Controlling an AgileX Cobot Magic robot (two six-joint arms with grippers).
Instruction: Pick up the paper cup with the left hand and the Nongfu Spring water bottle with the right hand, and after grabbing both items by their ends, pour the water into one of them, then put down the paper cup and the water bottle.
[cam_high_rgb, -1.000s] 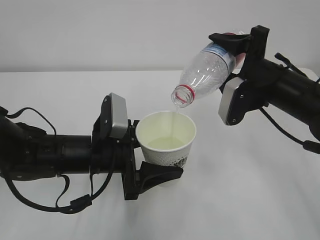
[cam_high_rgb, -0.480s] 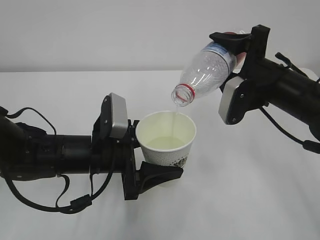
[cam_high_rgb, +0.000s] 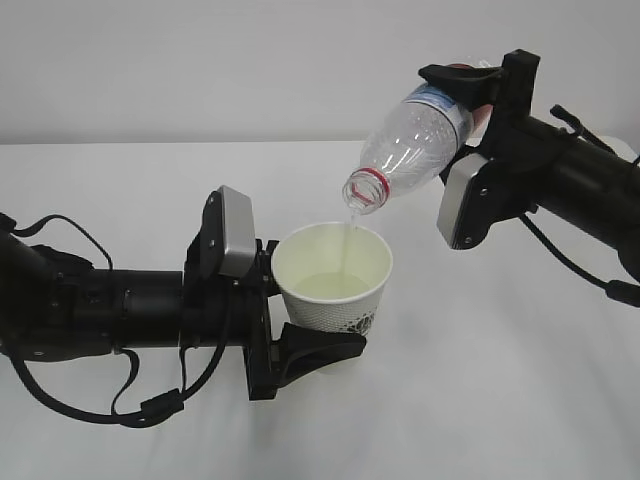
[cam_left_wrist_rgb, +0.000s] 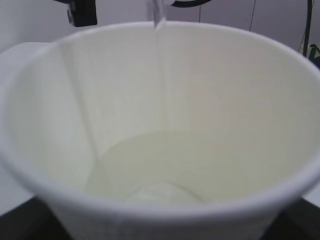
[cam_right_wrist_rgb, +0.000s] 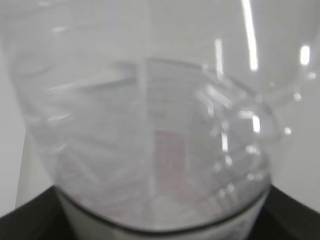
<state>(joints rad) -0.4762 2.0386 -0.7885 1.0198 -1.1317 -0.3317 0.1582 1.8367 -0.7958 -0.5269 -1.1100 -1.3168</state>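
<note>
The left hand (cam_high_rgb: 300, 335) is clamped around the small white printed paper cup (cam_high_rgb: 334, 277). Above it, the clear Nongfu Spring water bottle (cam_high_rgb: 415, 140) is held tilted in the right hand (cam_high_rgb: 480, 95). The water (cam_high_rgb: 348, 232) is apparently being poured; both items remain to be set down.

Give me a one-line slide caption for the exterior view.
Right gripper tips a clear bottle, pouring a thin stream of water into the paper cup held by the left gripper.

A plain white bench (cam_high_rgb: 480, 400) spreads beneath both arms to a pale wall behind, its visible surface carrying only soft shadows under them.
</note>
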